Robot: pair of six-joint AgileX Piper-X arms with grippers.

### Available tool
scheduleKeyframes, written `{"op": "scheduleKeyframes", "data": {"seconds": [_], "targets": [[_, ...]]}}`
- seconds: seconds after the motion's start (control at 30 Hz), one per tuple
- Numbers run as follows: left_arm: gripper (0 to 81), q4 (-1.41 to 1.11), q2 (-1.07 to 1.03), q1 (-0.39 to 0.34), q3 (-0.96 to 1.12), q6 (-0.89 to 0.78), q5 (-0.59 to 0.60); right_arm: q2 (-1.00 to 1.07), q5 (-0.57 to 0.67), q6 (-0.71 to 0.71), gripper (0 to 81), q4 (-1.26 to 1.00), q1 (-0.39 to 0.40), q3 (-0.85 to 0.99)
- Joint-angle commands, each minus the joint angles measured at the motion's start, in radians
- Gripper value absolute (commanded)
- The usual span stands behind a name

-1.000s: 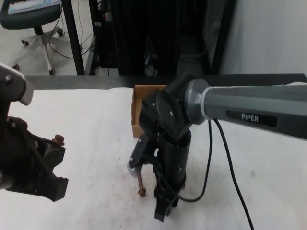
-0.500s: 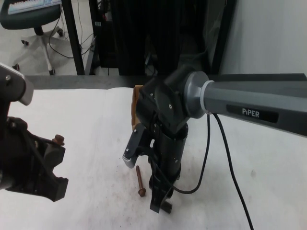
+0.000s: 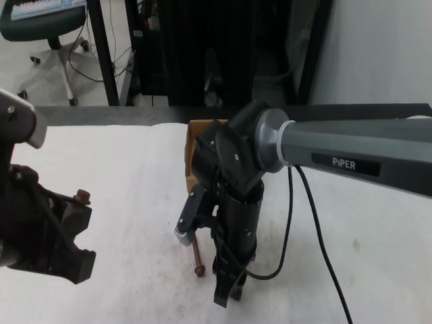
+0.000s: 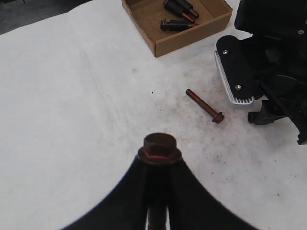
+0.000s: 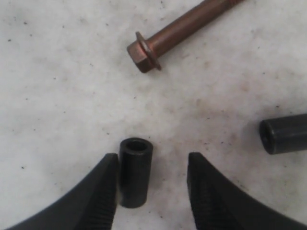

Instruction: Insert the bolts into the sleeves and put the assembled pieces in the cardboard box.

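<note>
Rust-brown steel: one bolt is clamped in the left tool. Its jaws are closed on the shank, and the hex head stands proud of the tips. This tool hangs above the white desk, well apart from the box.

The right tool points down at the desk with its jaws wide apart, straddling a black sleeve that lies flat. One finger is touching or just beside the sleeve; the other stands clear. Nothing is gripped. A loose bolt lies near the sleeve, and a second sleeve lies off to one side.

Status: three assembled pieces lie in the box. Two bolts and two sleeves are visible outside it, so the task appears about half done.

Remaining, as judged:
1. Close the right tool on the sleeve.
2. Mate it with the clamped bolt and box the piece.
3. Repeat with the loose bolt and second sleeve.
</note>
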State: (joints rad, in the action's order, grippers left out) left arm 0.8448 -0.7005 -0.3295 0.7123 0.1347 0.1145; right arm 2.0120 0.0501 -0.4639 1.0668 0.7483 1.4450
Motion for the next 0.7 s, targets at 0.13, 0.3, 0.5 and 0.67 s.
{"op": "scheduleKeyframes", "data": {"seconds": [0.13, 0.3, 0.5, 0.67], "targets": [[0.4, -0.012, 0.01, 0.002, 0.003, 0.0, -0.002, -0.004, 0.001, 0.013, 42.7, -0.004, -0.002, -0.031], [0.4, -0.012, 0.01, 0.002, 0.003, 0.0, -0.002, -0.004, 0.001, 0.026, 42.6, -0.005, -0.002, -0.066], [0.4, -0.012, 0.01, 0.002, 0.003, 0.0, -0.002, -0.004, 0.001, 0.045, 42.6, -0.033, -0.002, -0.068], [0.4, -0.012, 0.01, 0.002, 0.003, 0.0, -0.002, -0.004, 0.001, 0.045, 42.6, -0.056, 0.001, -0.066]]}}
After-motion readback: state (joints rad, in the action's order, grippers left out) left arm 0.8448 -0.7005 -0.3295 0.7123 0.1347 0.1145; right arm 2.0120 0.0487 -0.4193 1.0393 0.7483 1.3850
